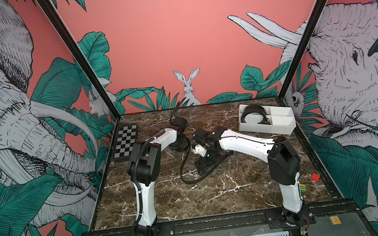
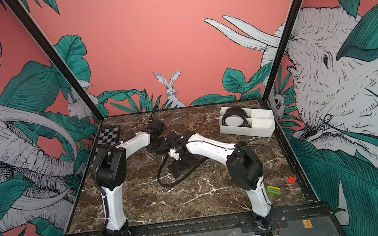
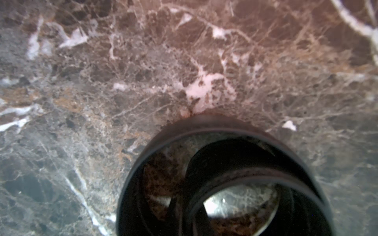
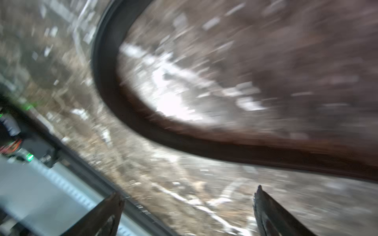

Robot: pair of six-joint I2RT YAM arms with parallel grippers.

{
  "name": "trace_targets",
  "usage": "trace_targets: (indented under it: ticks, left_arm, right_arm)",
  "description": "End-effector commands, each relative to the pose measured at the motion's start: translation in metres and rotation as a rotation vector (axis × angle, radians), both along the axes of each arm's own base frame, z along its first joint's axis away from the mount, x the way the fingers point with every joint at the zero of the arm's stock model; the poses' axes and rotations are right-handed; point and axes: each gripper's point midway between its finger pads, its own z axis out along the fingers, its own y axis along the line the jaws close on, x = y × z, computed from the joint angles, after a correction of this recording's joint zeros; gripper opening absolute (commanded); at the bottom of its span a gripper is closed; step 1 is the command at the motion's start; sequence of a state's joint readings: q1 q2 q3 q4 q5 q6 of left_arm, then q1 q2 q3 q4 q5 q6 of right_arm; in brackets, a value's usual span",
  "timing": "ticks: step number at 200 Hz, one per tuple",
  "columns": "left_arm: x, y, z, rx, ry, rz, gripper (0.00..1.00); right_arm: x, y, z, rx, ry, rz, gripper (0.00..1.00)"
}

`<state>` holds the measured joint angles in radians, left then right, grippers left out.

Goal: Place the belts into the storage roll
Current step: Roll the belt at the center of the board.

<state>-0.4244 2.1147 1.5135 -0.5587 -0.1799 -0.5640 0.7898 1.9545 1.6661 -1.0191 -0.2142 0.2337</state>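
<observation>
The white storage roll stands at the back right, with one coiled belt in its left compartment. Mid-table, my left gripper is down on a second black belt coil. That coil fills the near part of the left wrist view and hides the fingers. A loose black belt strap loops forward from there across the marble. My right gripper hovers over this loop, open, with nothing between its fingertips. The strap curves just beyond them. The right wrist view is motion-blurred.
A black-and-grey checkered board lies at the back left. A red block and a striped coloured block sit near the right edge. A black frame rail borders the front.
</observation>
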Motion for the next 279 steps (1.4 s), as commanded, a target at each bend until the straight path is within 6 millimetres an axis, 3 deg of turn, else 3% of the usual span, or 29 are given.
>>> trace_targets:
  ticks: [1, 16, 38, 57, 80, 101, 121, 158, 171, 191, 213, 232, 248, 257, 279]
  left_arm:
    - [-0.008, -0.004, -0.062, -0.039, 0.1, 0.017, 0.0]
    - [-0.005, -0.005, -0.063, -0.04, 0.104, 0.015, 0.0]
    - [0.0, -0.007, -0.063, -0.043, 0.1, 0.012, 0.0]
    - [0.005, -0.01, -0.062, -0.05, 0.097, 0.009, 0.0]
    - [0.011, -0.014, -0.064, -0.057, 0.102, 0.005, 0.0]
    - [0.015, -0.015, -0.063, -0.049, 0.109, 0.002, 0.0]
    - [0.017, -0.016, -0.063, -0.045, 0.106, -0.001, 0.0]
    - [0.017, -0.014, -0.063, -0.041, 0.108, 0.001, 0.0]
    - [0.017, -0.014, -0.062, -0.039, 0.109, 0.0, 0.0]
    - [0.016, -0.015, -0.063, -0.044, 0.114, 0.0, 0.0]
    - [0.015, -0.016, -0.064, -0.05, 0.117, -0.005, 0.0]
    - [0.016, -0.016, -0.063, -0.051, 0.116, -0.004, 0.0]
    - [0.015, -0.016, -0.064, -0.049, 0.118, -0.006, 0.0]
    - [0.016, -0.016, -0.063, -0.052, 0.116, -0.006, 0.0]
    - [0.018, -0.018, -0.061, -0.059, 0.111, -0.007, 0.0]
  right_arm:
    - [0.05, -0.033, -0.001, -0.092, -0.157, 0.044, 0.99]
    - [0.071, -0.04, -0.016, -0.087, -0.176, 0.021, 0.99]
    - [0.069, -0.05, -0.043, -0.11, -0.122, 0.018, 0.99]
    - [0.045, -0.055, -0.058, -0.106, -0.044, 0.015, 0.97]
    - [0.007, -0.048, -0.065, -0.053, 0.031, 0.02, 0.95]
    - [-0.026, -0.029, -0.068, -0.036, 0.067, 0.062, 0.95]
    - [-0.049, 0.006, -0.068, 0.015, 0.078, 0.104, 0.95]
    - [-0.06, 0.077, -0.049, 0.175, 0.107, 0.155, 0.95]
    - [-0.055, 0.088, -0.039, 0.199, 0.096, 0.165, 0.95]
    - [-0.031, 0.062, -0.022, 0.127, -0.002, 0.149, 0.98]
    - [-0.022, 0.007, -0.011, 0.059, -0.009, 0.092, 0.99]
    - [-0.045, -0.03, -0.01, 0.015, 0.054, 0.097, 0.99]
    - [-0.074, -0.04, -0.009, 0.023, 0.101, 0.094, 0.99]
    - [-0.092, -0.054, -0.023, -0.034, 0.117, 0.082, 0.99]
    - [-0.113, -0.084, -0.047, -0.165, 0.114, 0.007, 0.97]
